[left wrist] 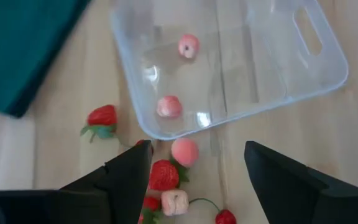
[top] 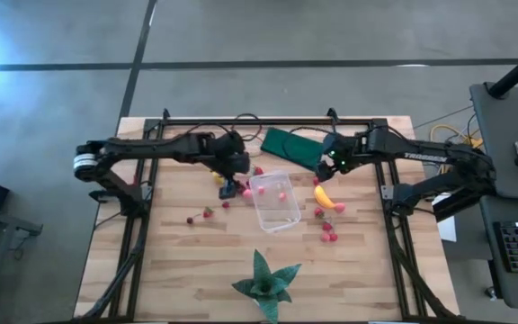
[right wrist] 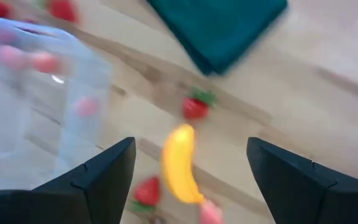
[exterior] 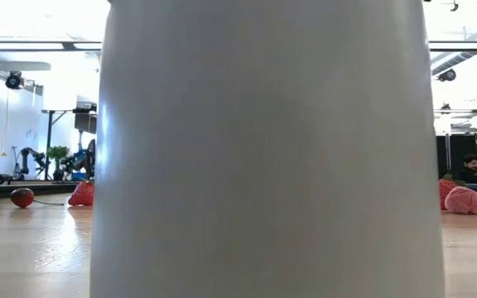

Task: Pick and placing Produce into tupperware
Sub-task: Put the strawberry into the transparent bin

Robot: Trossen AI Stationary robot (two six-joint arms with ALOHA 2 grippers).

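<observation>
The clear plastic tub, rectangular with rounded corners, sits at the middle of the wood-plank table; two pink berry pieces lie inside it. The left tool hangs just beside the tub, fingers apart and empty, above a cluster of red strawberries. The right tool hangs on the tub's other side, fingers apart, over one smooth curved yellow banana.

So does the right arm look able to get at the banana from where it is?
Probably yes: the right gripper hangs open above the banana, with nothing between them. A strawberry and the tupperware lie apart from it.
</observation>
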